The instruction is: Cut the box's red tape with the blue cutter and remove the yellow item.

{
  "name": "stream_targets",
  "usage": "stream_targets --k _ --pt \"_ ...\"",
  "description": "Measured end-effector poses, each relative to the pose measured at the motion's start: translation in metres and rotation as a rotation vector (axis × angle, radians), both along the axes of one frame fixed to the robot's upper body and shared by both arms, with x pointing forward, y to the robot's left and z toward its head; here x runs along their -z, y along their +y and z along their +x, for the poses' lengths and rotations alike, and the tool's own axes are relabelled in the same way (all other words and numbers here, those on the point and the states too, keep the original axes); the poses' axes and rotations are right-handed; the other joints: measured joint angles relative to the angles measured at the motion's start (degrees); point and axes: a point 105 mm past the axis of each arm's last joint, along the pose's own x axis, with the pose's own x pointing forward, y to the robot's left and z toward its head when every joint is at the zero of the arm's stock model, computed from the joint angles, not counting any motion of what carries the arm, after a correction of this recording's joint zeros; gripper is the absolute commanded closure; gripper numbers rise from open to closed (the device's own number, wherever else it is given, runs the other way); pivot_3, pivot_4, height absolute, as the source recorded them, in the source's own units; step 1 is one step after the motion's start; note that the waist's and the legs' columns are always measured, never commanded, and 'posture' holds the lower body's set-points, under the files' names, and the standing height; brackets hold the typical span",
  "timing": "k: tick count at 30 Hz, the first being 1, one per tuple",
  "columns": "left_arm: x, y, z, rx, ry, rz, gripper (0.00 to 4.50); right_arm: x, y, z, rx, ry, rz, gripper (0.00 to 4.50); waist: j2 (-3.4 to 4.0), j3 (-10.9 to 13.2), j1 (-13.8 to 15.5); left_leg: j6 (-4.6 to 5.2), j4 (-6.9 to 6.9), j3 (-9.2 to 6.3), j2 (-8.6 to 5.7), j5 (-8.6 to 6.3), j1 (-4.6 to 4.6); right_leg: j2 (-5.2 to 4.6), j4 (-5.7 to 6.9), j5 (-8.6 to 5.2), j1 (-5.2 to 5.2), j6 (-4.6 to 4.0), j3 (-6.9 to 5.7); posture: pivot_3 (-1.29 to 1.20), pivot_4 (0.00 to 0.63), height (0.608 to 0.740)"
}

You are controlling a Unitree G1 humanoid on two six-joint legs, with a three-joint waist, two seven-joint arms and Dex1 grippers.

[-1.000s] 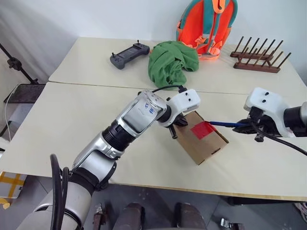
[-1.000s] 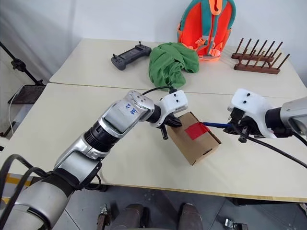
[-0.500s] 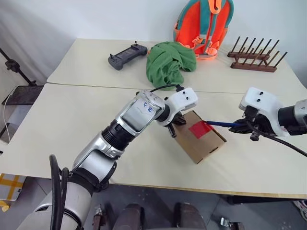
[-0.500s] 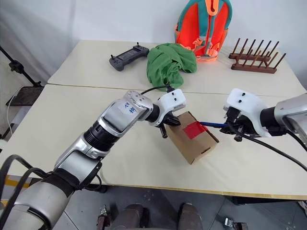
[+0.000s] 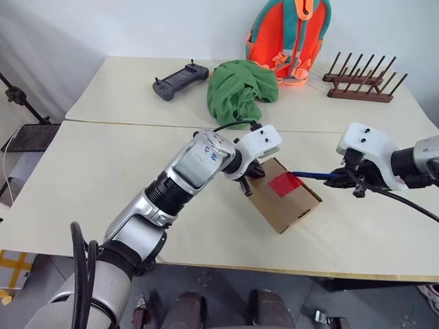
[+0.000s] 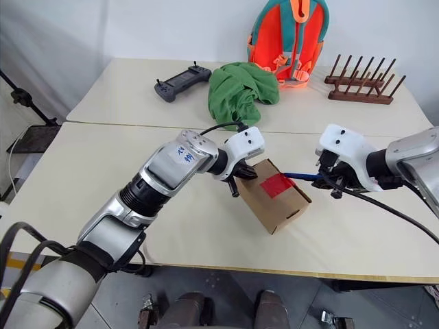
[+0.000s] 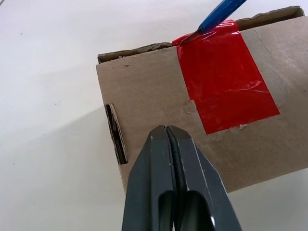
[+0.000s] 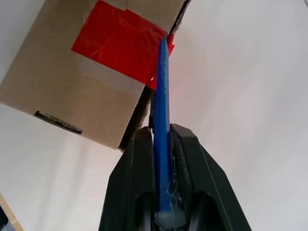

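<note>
Right wrist view: end effector (image 8: 163,144) angled boxward

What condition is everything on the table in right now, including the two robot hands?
box: shut, flaps down, lying on the table.
red tape: stuck across the seam, looks uncut.
blue cutter: clamped in the right hand, tip at the tape's edge.
left hand: shut, empty, over the box top.
right hand: shut on the cutter.
green cloth: crumpled in a heap.
backpack: standing upright.
game controller: lying flat, untouched.
wooden rack: empty.

Blue marking on left forearm (image 5: 204,159), too small, perhaps lettering; unreadable.
</note>
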Motion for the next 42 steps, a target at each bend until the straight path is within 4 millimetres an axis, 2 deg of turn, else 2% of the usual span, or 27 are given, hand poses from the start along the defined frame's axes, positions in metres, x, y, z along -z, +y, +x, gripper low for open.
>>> stream_targets --k 12,18,26,33,42 --pt "0.0 -0.001 0.0 -0.002 0.007 -0.011 4.47 -0.003 -0.003 -0.005 0.003 0.02 -0.015 4.33 -0.01 0.0 0.1 0.01 -0.04 0.0 -0.01 -0.01 -0.05 -0.01 -0.13 0.02 0.0 0.04 -0.01 0.0 0.15 0.74" --pt "0.0 0.0 0.002 -0.014 0.003 -0.01 4.47 0.004 0.0 0.005 0.011 0.03 -0.014 4.33 -0.01 0.0 -0.2 0.0 -0.03 0.02 -0.01 0.02 -0.02 -0.01 -0.1 0.07 0.0 0.01 0.02 0.0 0.15 0.74" --pt "-0.001 0.003 0.005 -0.031 -0.009 -0.006 4.47 0.004 0.01 0.018 -0.001 0.03 -0.006 4.33 -0.04 0.0 -0.4 -0.04 -0.04 0.09 0.03 0.06 0.06 0.03 -0.06 0.13 -0.01 -0.05 0.09 0.0 0.15 0.74" --pt "-0.001 0.004 0.006 -0.036 -0.01 -0.012 4.47 0.002 0.017 0.024 0.008 0.037 0.011 4.33 -0.05 0.0 -0.5 -0.05 -0.05 0.11 0.04 0.06 0.05 0.04 -0.07 0.14 -0.04 -0.06 0.11 0.0 0.15 0.74" --pt "-0.001 0.002 0.005 -0.034 -0.01 -0.019 4.47 0.002 0.015 0.024 0.014 0.035 0.005 4.33 -0.05 0.0 -0.3 -0.05 -0.07 0.11 0.04 0.06 0.01 0.03 -0.09 0.15 -0.08 -0.06 0.1 0.0 0.15 0.74"
